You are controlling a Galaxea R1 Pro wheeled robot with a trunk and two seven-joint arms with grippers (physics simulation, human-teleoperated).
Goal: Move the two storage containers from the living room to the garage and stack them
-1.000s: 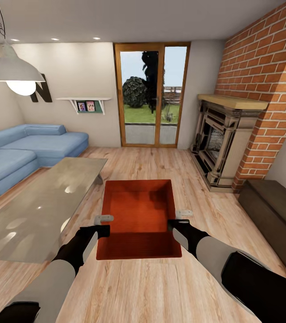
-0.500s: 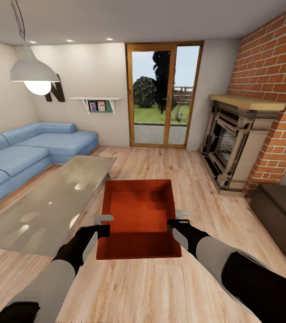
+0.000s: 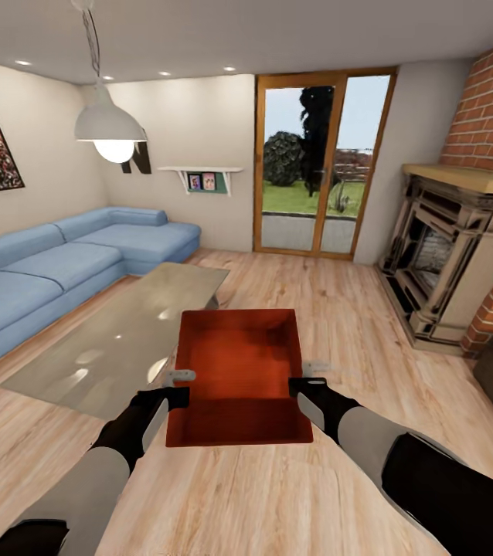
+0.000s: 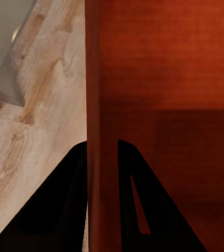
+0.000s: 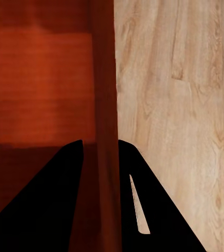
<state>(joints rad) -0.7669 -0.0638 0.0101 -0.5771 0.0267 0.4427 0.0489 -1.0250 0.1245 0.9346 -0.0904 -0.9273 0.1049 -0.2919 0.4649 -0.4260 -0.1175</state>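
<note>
A: Left gripper [image 3: 178, 388] is clamped on the container's left wall, right gripper [image 3: 302, 377] on its right wall!
B: So the storage container [image 3: 238, 371] hangs between them, above the plank floor [image 3: 331, 309]?
A: Yes. One orange-red bin, nothing inside, beside the glass table [image 3: 134, 332].
</note>
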